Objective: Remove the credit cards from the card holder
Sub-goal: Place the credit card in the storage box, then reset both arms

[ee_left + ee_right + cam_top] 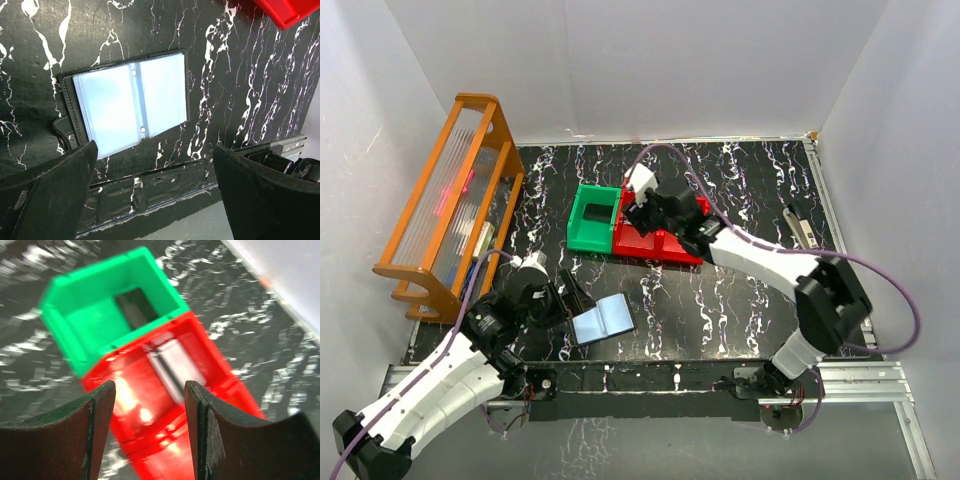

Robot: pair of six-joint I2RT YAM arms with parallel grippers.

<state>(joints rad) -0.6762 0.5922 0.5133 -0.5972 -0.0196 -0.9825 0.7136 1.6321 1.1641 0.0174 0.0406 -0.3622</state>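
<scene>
The card holder (603,320) lies open on the table near the front left, its two light-blue panels facing up; in the left wrist view (132,102) both panels look empty. My left gripper (565,298) is open and empty just left of it; its fingers (50,195) frame the table's front edge. A black card (598,212) lies in the green bin (582,236), and it also shows in the right wrist view (137,307). A pale card (175,365) lies in the red bin (165,450). My right gripper (655,212) hovers open and empty over the red bin (640,243).
An orange wooden rack (450,200) stands along the left wall. A small pale object (800,225) lies at the right edge of the table. White walls enclose the table. The red bin's corner (287,10) shows in the left wrist view.
</scene>
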